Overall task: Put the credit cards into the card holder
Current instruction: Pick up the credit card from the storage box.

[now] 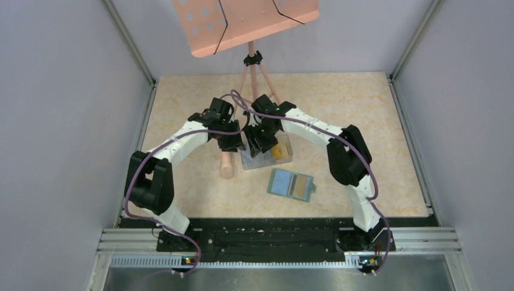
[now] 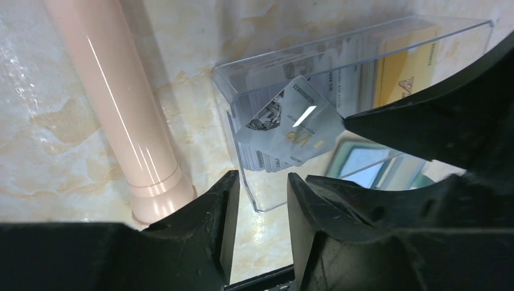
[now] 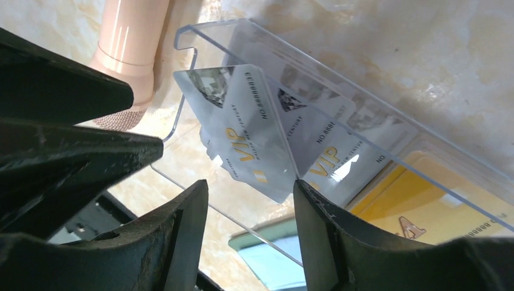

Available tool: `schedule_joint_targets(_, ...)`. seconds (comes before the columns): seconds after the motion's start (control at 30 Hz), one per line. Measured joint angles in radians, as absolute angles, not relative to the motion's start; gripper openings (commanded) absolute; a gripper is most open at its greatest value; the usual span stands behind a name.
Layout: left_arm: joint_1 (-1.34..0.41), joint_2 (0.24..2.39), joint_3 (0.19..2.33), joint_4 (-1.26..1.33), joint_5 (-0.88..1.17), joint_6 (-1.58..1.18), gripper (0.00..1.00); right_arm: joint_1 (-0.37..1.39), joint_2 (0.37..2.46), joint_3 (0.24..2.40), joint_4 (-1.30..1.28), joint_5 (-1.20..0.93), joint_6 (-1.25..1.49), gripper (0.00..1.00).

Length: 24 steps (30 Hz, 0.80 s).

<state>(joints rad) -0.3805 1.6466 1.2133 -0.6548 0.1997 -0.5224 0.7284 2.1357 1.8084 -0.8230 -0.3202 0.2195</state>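
A clear plastic box lies mid-table with the credit cards in it. One white-grey VIP card stands tilted up on its corner out of the stack; orange-yellow cards lie flat at the box's other end. My right gripper is open just short of the tilted card, whose lower corner sits by one fingertip. My left gripper is open at the box's near corner, nothing between its fingers. The tilted card leans inside the box. The card holder lies open nearer the arms.
A pink microphone-like cylinder lies just left of the box, close to my left gripper. The pink stand top hangs over the far edge. The two grippers crowd each other above the box.
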Motion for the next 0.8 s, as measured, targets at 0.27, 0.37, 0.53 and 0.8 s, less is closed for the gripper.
schedule_joint_targets(0.27,-0.331,1.548,1.135,-0.611,0.234,-0.619,0.46,0.795,2.136,1.808,-0.825,-0.182,0.154,0.61)
schedule_joint_targets(0.37,-0.289,1.504,1.088,-0.573,0.271,-0.658,0.47,0.813,2.136,1.808,-0.816,-0.139,0.140,0.65)
schedule_joint_targets(0.53,-0.224,1.446,1.035,-0.541,0.319,-0.703,0.49,0.854,2.137,1.808,-0.796,-0.059,0.130,0.69)
schedule_joint_targets(0.8,-0.132,1.360,0.970,-0.524,0.376,-0.731,0.53,0.886,2.173,1.808,-0.757,0.041,0.119,0.71)
